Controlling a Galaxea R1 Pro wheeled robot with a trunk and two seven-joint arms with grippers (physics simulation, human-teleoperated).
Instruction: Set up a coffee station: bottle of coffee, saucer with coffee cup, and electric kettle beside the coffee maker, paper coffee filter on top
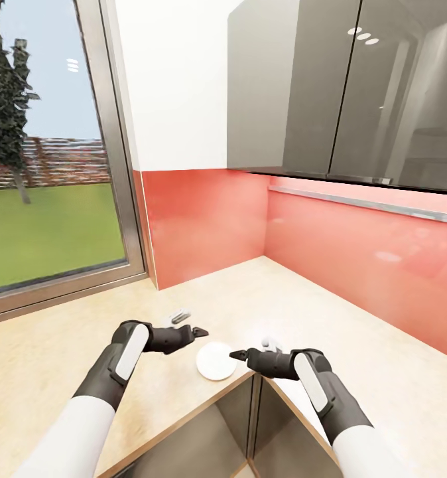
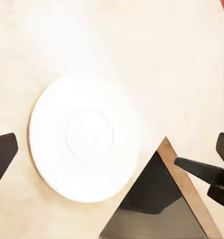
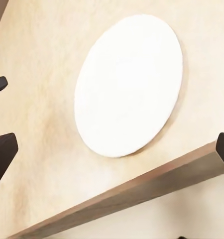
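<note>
Both my jaws stand apart, left gripper and right gripper flanking the small round white flat saucer low in the frame's centre, on the tan speckled countertop (corner edge). Cup, kettle, coffee maker: I judge all still pending.

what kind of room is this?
Most likely a home kitchen, at an inside corner: a tan countertop under glossy grey wall cabinets, a red backsplash, and a white saucer near the counter edge. A window looks onto a lawn.
</note>
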